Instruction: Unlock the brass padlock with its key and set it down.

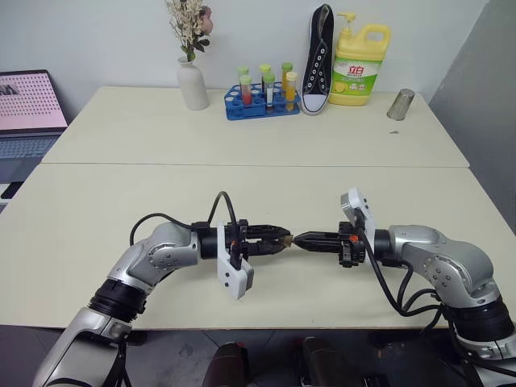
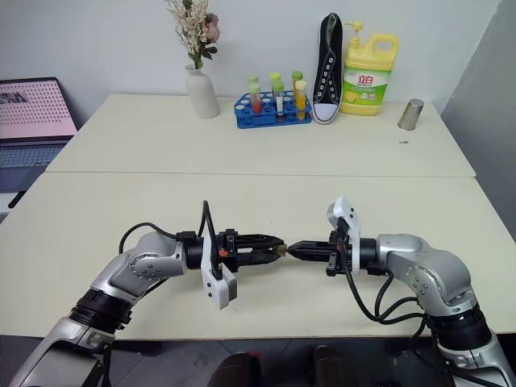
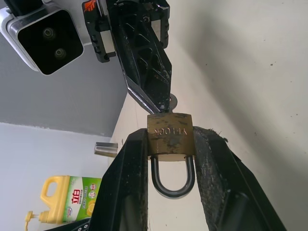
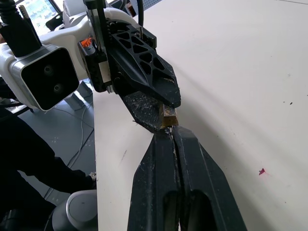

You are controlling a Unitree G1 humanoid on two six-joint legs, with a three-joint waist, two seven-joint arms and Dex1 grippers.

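Left gripper [image 1: 278,239]: its two black fingers are clamped on the body of the brass padlock [image 3: 170,133], above the front table [image 1: 97,242].
Brass padlock: held between the left fingers, the silver shackle [image 3: 173,180] pointing back toward the left wrist and seated in the body.
Right gripper [image 1: 300,240]: fingers pressed together, tips meeting the padlock's free end.
Key [image 3: 172,102]: a small silver part is visible between the right tips and the padlock.
Back table: vase [image 1: 193,83], test tube rack [image 1: 262,98], black sneaker [image 1: 319,60], yellow detergent bottle [image 1: 358,66], metal cup [image 1: 401,104].
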